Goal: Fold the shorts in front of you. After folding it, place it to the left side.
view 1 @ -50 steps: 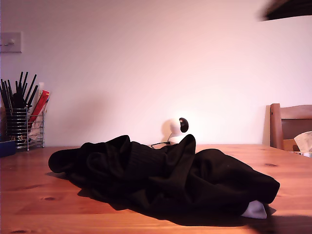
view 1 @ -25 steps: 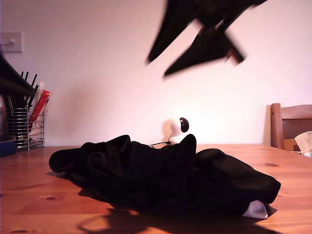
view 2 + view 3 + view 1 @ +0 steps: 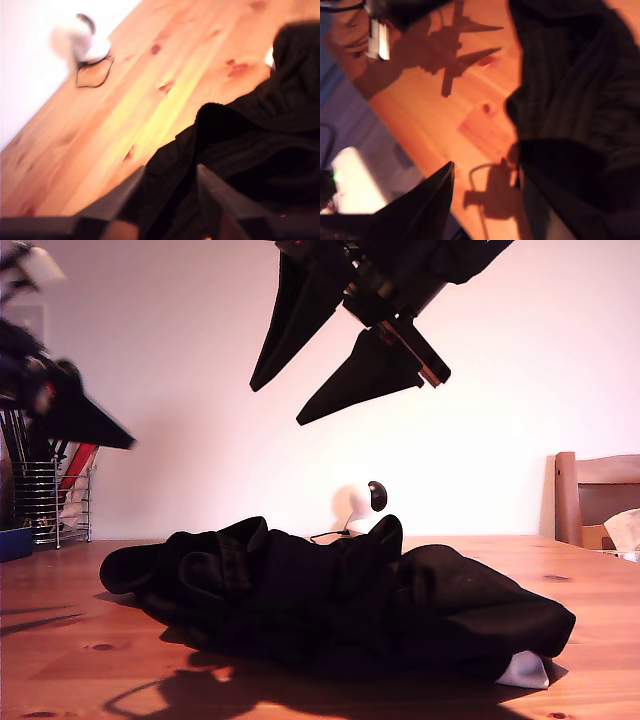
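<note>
The black shorts (image 3: 330, 600) lie in a crumpled heap in the middle of the wooden table (image 3: 60, 640), with a white bit of trim (image 3: 522, 670) showing at the exterior view's right end. My second gripper (image 3: 278, 405) hangs open high above the heap, fingers pointing down toward the exterior view's left. My first gripper (image 3: 118, 440) enters from the exterior view's left edge, above the table and apart from the cloth. In the first wrist view its open fingers (image 3: 135, 187) frame the ribbed black fabric (image 3: 260, 150). The second wrist view shows the shorts (image 3: 570, 75) and gripper shadows on the wood.
A wire holder of utensils (image 3: 45, 500) and a blue container (image 3: 12, 542) stand at the back on the exterior view's left. A small white round device with a cable (image 3: 358, 505) sits behind the shorts. A wooden chair (image 3: 595, 495) stands at the exterior view's right.
Both arms have swung into the exterior view, one from the top and one from the left edge, lowering toward the table. The shorts have not moved.
</note>
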